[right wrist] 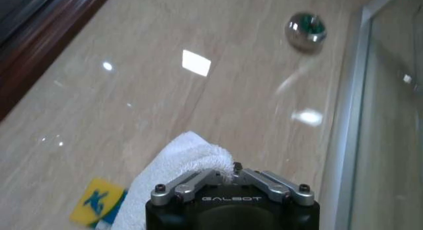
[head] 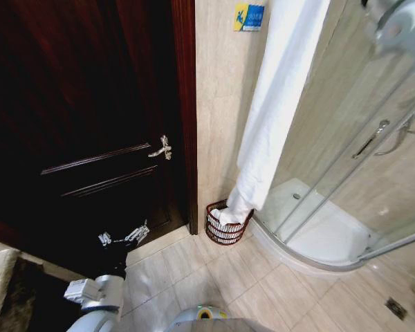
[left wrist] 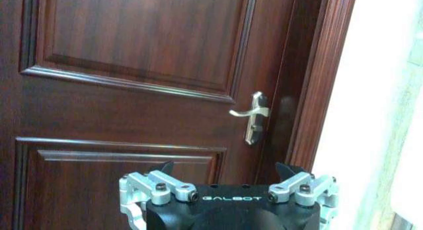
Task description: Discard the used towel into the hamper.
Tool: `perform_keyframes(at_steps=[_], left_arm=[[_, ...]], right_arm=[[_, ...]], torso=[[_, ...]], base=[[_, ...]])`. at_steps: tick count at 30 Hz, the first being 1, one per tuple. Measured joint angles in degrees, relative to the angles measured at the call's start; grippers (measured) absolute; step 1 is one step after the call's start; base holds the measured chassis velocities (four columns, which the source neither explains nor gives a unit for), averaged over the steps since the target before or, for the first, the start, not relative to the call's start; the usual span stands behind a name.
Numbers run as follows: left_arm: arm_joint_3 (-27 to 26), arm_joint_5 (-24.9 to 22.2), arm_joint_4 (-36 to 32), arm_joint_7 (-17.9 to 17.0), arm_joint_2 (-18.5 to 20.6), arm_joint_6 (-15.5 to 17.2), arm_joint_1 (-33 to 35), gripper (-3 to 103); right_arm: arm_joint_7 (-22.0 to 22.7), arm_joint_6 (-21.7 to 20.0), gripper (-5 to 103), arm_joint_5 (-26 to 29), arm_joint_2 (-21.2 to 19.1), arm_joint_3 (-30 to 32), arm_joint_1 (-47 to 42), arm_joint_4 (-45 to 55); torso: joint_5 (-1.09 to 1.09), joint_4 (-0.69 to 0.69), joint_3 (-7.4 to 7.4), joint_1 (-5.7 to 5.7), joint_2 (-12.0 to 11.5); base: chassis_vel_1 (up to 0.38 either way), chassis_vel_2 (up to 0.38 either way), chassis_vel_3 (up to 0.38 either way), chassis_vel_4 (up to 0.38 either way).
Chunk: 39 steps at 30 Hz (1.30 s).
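Observation:
A long white towel (head: 277, 104) hangs down the tiled wall from the top of the head view. Its lower end rests in the hamper (head: 225, 225), a small round reddish-brown wire basket on the floor between the door frame and the shower. In the right wrist view my right gripper (right wrist: 235, 170) is shut on the towel's (right wrist: 178, 160) upper end, high up near the wall. Part of the right arm (head: 401, 31) shows at the upper right. My left gripper (head: 124, 236) hangs low in front of the door, open and holding nothing (left wrist: 227, 170).
A dark wooden door (head: 90, 104) with a metal handle (head: 162, 149) fills the left. A curved glass shower enclosure (head: 346, 138) with a white tray stands at the right. A blue-yellow sticker (head: 249, 15) is on the wall. Tiled floor with a drain (head: 395, 308) lies in front.

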Motion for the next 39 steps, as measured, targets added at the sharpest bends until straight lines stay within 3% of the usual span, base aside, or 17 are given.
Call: perform_keyframes(at_steps=[12,24,34,39], left_arm=[[0.0,0.0,0.0,0.0,0.0,0.0,0.0,100],[0.0,0.0,0.0,0.0,0.0,0.0,0.0,100],[0.0,0.0,0.0,0.0,0.0,0.0,0.0,100],[0.0,0.0,0.0,0.0,0.0,0.0,0.0,100]], right_arm=[[-3.8,1.9,2,-0.8,-1.3,5.9,-10.0,-3.4],[-4.6,2.6,2,-1.0,-2.3,8.5,-13.2,-4.5],[-3.9,4.1,2,-4.9,-0.9,17.2,-28.3,-0.4],[-2.5,4.3,2,-6.4,-0.6,20.1,-34.1,0.5]], torso=[[0.00,0.00,0.00,0.00,0.0],[-0.02,0.00,0.00,0.00,0.0],[0.05,0.00,0.01,0.00,0.0],[-0.03,0.00,0.00,0.01,0.0]], base=[[0.000,0.000,0.000,0.000],[0.000,0.000,0.000,0.000],[0.000,0.000,0.000,0.000],[0.000,0.000,0.000,0.000]])
